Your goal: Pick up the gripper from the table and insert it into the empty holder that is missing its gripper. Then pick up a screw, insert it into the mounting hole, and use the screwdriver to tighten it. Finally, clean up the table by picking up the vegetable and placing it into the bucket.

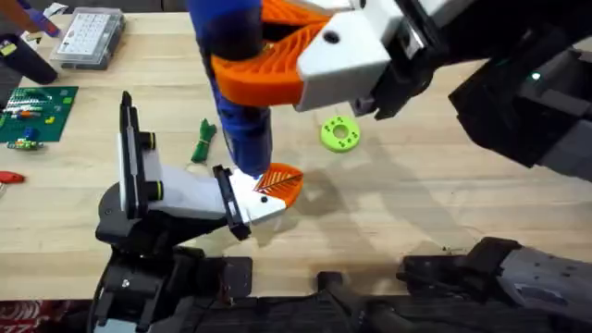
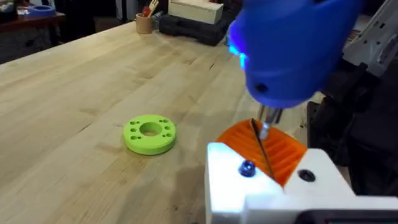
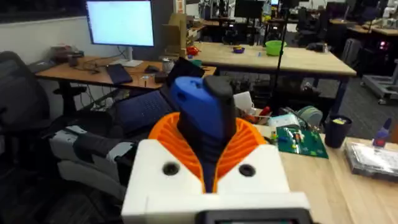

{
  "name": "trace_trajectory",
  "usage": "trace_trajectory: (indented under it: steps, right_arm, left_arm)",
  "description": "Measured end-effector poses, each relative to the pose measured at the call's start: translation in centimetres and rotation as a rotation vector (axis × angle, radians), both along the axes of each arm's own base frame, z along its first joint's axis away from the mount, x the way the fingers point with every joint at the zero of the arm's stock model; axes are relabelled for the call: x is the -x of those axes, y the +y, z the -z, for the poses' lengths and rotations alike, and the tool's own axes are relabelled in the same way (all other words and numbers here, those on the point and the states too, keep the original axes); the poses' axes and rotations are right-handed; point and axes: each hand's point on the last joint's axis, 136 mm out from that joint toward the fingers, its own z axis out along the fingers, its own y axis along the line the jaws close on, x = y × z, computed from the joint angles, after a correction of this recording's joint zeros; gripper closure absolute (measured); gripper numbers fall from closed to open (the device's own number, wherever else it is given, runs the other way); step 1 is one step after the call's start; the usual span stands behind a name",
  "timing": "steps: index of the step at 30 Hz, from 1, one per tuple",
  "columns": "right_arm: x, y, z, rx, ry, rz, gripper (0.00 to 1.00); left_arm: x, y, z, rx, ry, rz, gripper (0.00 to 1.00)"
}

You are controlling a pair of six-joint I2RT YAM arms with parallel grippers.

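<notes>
My right gripper (image 1: 264, 57) hangs high under the overhead camera, its orange ribbed fingers (image 3: 249, 143) shut on the blue screwdriver (image 1: 236, 102), which stands upright. The screwdriver's bit (image 2: 265, 124) hovers just over the orange gripper fingers (image 2: 280, 149) seated in the white holder (image 1: 264, 205) at my left arm's tip. In the holder's white face (image 2: 230, 186), a blue screw (image 2: 247, 168) sits in one hole and a second hole (image 2: 306, 176) looks dark. My left gripper (image 1: 285, 178) is shut with nothing in it. The green vegetable (image 1: 203, 141) lies on the table beyond the left arm.
A lime-green disc with holes (image 1: 339, 132) lies right of the screwdriver. A green circuit board (image 1: 35, 113) and a clear parts box (image 1: 88, 37) sit at the far left. Bare wooden tabletop (image 1: 444, 185) stretches to the right.
</notes>
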Motion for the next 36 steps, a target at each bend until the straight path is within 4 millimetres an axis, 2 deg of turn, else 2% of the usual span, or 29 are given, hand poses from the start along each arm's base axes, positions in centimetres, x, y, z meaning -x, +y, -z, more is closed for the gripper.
trace_trajectory:
  steps: [5, 15, 23, 36]
  right_arm:
    - [0.0, 0.1, 0.6, 0.019, -0.011, -0.006, 0.954]
    - [0.3, 0.2, 0.6, 0.001, -0.068, -0.006, 0.955]
    - [0.8, 1.2, 1.5, 0.013, -0.068, -0.040, 0.955]
    - [0.5, 1.1, 1.5, 0.005, -0.079, -0.031, 0.953]
  left_arm:
    - [0.0, 0.0, 0.0, 0.000, 0.000, 0.000, 0.986]
    - [0.0, 0.0, 0.0, 0.000, 0.000, 0.000, 0.986]
    - [0.0, 0.0, 0.0, 0.000, 0.000, 0.000, 0.986]
    - [0.0, 0.0, 0.0, 0.000, 0.000, 0.000, 0.986]
